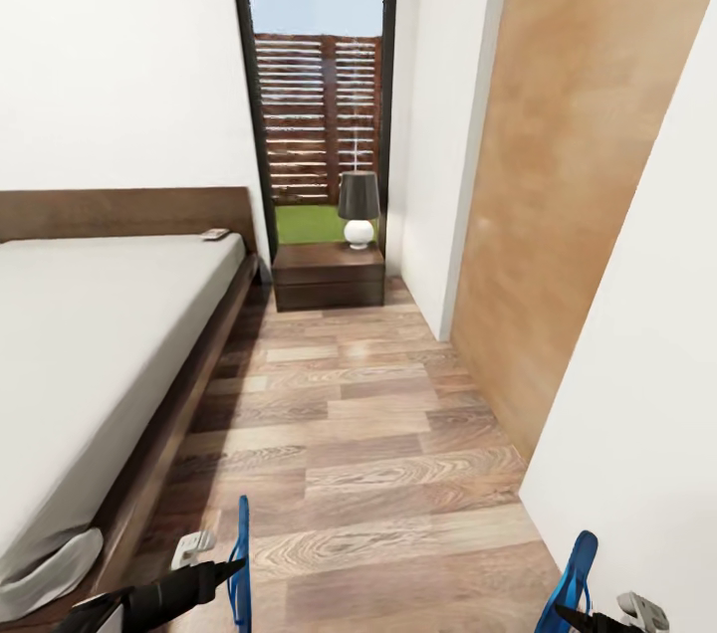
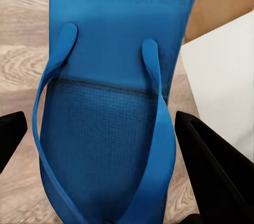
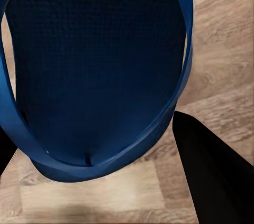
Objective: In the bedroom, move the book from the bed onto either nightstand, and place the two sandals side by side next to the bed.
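Note:
Two bright blue sandals hang edge-up over the floor at the near end of the aisle. My left gripper point(image 1: 221, 575) is shut on one sandal point(image 1: 240, 553) close to the bed's side. In the left wrist view that sandal point(image 2: 106, 65) sits strap-side up between the black fingers point(image 2: 211, 171). At the lower right, my right gripper point(image 1: 588, 618) is shut on the other sandal point(image 1: 576, 568), whose dark blue sole point(image 3: 95, 65) shows in the right wrist view. The book point(image 1: 214, 234) lies on the bed point(image 1: 100, 334) by the headboard. A nightstand point(image 1: 329, 277) stands beyond the bed's head.
A dark-shaded lamp with a white base point(image 1: 358, 207) stands on the nightstand before a tall window point(image 1: 317, 115). The wood-plank aisle point(image 1: 368, 434) runs between the bed and a wooden wall panel point(image 1: 568, 195). A white wall point(image 1: 647, 414) is close on the right.

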### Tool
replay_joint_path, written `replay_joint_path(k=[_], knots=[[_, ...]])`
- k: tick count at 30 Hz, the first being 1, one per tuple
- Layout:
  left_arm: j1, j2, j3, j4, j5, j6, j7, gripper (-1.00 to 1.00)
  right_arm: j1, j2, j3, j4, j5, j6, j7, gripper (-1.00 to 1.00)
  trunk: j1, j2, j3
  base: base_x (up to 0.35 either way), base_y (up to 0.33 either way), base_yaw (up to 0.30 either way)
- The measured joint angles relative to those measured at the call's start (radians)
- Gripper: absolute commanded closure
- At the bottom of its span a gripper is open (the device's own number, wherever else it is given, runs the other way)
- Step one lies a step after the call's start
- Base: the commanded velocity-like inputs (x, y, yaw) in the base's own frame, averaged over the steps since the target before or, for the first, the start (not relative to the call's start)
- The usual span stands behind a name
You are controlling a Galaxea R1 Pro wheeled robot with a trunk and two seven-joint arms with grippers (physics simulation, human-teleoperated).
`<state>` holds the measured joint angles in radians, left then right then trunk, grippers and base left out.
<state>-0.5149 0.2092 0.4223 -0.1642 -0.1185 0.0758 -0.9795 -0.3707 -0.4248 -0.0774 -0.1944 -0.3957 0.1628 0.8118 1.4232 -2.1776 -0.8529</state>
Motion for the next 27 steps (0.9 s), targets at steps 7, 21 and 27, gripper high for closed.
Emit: replay_joint_path(k=[7, 21, 27], knots=[[0.000, 0.000, 0.000, 0.000, 0.000, 0.000, 0.000, 1.00, 0.000, 0.007, 0.000, 0.000, 0.000, 0.000, 0.000, 1.00, 0.000, 0.000, 0.000, 0.328, -0.046, 0.000], [0.000, 0.000, 0.000, 0.000, 0.000, 0.000, 0.001, 1.00, 0.000, 0.008, -0.001, 0.000, 0.000, 0.000, 0.000, 1.00, 0.000, 0.000, 0.000, 0.316, -0.124, 0.083], [0.000, 0.000, 0.000, 0.000, 0.000, 0.000, 0.002, 1.00, 0.000, 0.009, -0.001, 0.000, 0.000, 0.000, 0.000, 1.00, 0.000, 0.000, 0.000, 0.313, -0.033, 0.001]])
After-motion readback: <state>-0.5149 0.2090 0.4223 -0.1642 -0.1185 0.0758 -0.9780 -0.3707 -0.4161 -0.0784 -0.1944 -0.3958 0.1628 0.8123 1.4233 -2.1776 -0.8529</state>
